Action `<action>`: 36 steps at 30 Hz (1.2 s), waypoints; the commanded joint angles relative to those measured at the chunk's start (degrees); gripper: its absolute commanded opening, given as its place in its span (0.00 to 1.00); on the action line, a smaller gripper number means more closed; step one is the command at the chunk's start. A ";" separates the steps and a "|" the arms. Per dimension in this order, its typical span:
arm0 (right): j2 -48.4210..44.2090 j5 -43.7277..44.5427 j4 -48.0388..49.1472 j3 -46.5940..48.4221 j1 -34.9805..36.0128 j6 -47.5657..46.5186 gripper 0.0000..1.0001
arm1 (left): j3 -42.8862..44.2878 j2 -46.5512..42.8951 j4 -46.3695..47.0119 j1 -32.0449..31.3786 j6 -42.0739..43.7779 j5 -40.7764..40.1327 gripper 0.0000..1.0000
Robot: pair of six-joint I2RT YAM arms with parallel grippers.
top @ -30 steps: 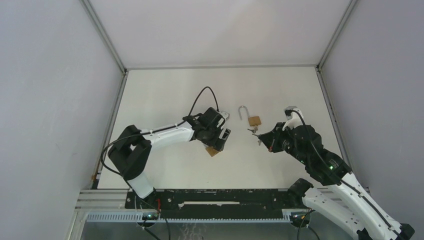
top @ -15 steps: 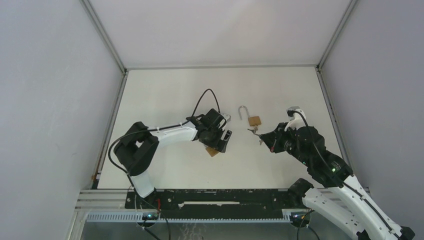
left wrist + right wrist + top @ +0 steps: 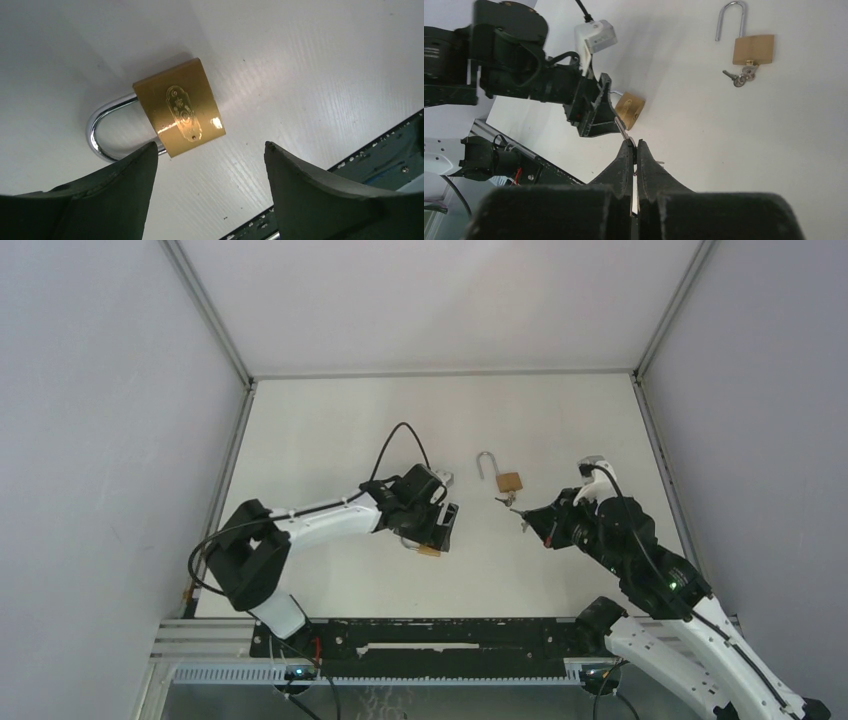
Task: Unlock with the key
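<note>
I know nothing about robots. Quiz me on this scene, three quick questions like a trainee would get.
1. True or false: the left gripper is shut on the closed padlock.
2. How many padlocks lie on the table? A one, B two, C three.
3. Fill in: the right gripper pinches a ___.
Key: 1 false, it is open; 2 B, counting the open padlock; 3 key.

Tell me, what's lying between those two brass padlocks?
Nothing: in the right wrist view only bare white table separates the open padlock, its keys attached, from the other padlock.
</note>
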 commanded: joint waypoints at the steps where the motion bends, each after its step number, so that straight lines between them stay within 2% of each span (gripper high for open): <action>1: -1.26 0.69 0.08 0.27 -0.32 -0.08 0.00 | 2.33 -6.14 -4.02 -1.18 6.29 -3.41 0.82; 5: -2.04 1.08 -0.42 0.27 -0.31 -0.47 0.00 | 3.24 -9.46 -5.43 -2.50 19.70 -11.23 0.83; 8: -2.56 1.35 -0.63 0.16 -0.27 -0.57 0.00 | -2.44 -13.60 -0.99 -2.58 33.26 -10.39 0.84; 12: -3.98 1.35 -0.40 -0.69 -0.30 -0.36 0.00 | -9.77 -19.44 3.40 -2.16 53.27 -1.51 0.88; 15: -5.01 1.13 -0.51 -1.21 -0.30 -0.18 0.00 | -12.83 -21.14 8.45 1.54 61.86 7.62 0.90; 18: -5.89 1.08 -0.97 -1.22 -0.27 -0.13 0.00 | -9.86 -17.20 5.50 5.82 67.05 16.20 0.89; 22: -7.07 1.08 -2.15 -1.24 -0.32 -0.11 0.00 | -6.33 -11.17 4.02 7.19 71.53 20.45 0.92; 24: -7.33 1.15 -2.45 -1.22 -0.32 -0.20 0.00 | -4.55 -8.02 3.48 7.24 72.15 21.36 0.99; 36: -8.62 0.05 -3.47 -1.22 -0.29 -0.86 0.00 | -2.25 0.78 5.98 7.11 76.18 20.41 1.00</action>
